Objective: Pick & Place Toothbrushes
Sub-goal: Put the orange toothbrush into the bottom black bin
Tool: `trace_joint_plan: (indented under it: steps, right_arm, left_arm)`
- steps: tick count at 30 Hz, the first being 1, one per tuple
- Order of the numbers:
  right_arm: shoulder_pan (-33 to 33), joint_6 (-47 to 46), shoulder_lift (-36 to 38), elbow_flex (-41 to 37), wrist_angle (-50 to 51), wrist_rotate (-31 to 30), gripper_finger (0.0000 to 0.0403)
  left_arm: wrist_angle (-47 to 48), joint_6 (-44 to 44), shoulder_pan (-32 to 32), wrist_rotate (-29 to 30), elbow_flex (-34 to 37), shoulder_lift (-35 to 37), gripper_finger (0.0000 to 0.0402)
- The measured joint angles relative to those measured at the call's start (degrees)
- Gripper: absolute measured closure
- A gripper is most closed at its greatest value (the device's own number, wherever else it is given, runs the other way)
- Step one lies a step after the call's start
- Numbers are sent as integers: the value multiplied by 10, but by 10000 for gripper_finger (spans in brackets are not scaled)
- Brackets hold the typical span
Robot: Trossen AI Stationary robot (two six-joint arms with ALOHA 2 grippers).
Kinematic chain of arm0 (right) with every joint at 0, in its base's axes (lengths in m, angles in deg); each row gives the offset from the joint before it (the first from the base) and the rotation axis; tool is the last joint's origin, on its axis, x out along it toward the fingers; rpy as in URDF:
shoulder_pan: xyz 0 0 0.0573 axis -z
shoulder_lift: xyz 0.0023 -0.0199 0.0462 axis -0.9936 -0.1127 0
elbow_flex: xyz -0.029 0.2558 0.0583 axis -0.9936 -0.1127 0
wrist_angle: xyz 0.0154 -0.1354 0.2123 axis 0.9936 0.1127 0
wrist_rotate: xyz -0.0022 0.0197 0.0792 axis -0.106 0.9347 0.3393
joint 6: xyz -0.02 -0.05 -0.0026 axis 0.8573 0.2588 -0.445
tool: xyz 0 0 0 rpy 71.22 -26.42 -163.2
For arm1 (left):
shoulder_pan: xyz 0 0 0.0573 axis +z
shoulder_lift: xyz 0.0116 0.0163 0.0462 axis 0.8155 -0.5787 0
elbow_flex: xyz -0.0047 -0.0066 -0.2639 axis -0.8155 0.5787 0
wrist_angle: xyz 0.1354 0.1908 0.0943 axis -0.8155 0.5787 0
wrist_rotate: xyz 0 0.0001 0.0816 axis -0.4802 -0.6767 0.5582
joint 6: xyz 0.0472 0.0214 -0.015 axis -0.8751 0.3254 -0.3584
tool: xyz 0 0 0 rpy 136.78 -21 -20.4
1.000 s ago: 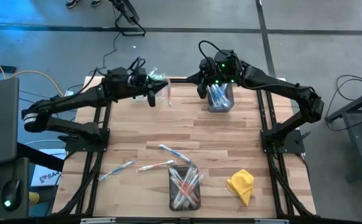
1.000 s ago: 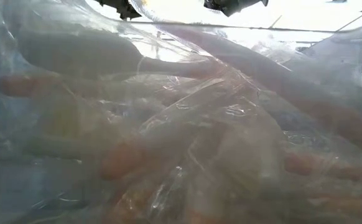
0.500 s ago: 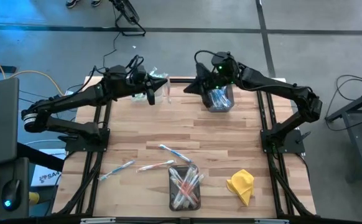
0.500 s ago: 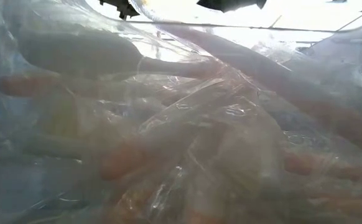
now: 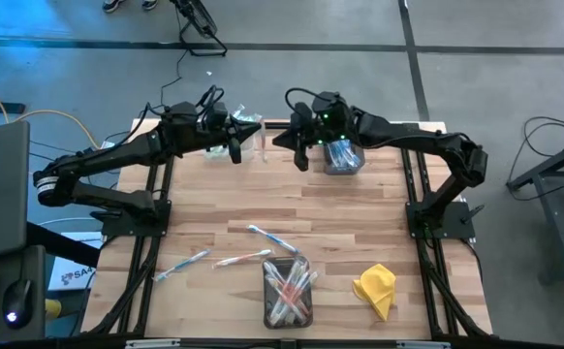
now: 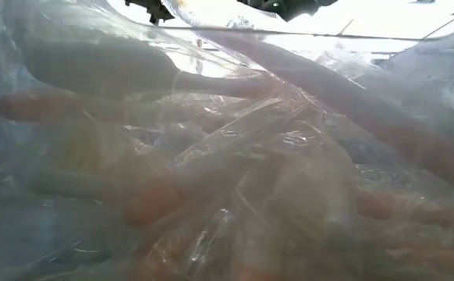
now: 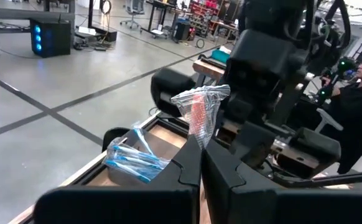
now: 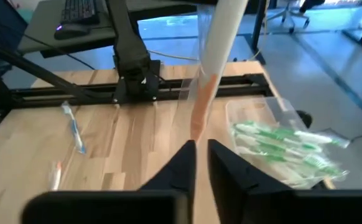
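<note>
We saw the left gripper (image 5: 235, 150) at the far edge of the light wooden table (image 5: 360, 223), with its two dark fingers (image 7: 184, 168) pressed together on a clear-wrapped white toothbrush with a pink-red accent (image 7: 199, 115). The crinkled wrapper stuck out past the fingertips, towards the other arm.

The right gripper (image 5: 301, 155) hung just beside it, between the two far bins, facing the left one. In the right wrist view its fingers (image 8: 184, 163) stood a narrow slit apart with nothing between them. The same toothbrush (image 8: 213, 56) reached down to just beyond their tips; we could not tell whether it touched them.

Behind the left gripper stood a small clear plastic bin of green-accented toothbrushes (image 8: 280, 149). Beside the right gripper stood a small clear plastic bin of blue-accented toothbrushes (image 5: 343, 155).

At the near edge a third clear bin of pink-red toothbrushes (image 5: 287, 291) stood apart from both arms. Three loose wrapped toothbrushes (image 5: 241, 259) lay on the wood to its left, and a crumpled yellow cloth (image 5: 376, 287) to its right.

The low view was filled by the wall of that near bin and the blurred wrapped sticks inside it
</note>
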Motion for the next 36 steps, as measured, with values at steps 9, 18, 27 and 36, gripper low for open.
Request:
trace_joint_plan:
  steps: [9,18,27,36]
  right_arm:
    - [0,-22,-2,0,3,9,245]
    - [-9,-18,-2,0,-11,58,192]
    - [-9,-17,-2,0,-19,56,190]
    - [-12,-17,-2,0,-18,56,190]
  left_arm:
    - [1,0,0,-21,0,0,402]
    - [1,0,0,-21,0,0,402]
    - [2,13,0,-23,0,0,402]
    - [5,13,0,-31,0,0,402]
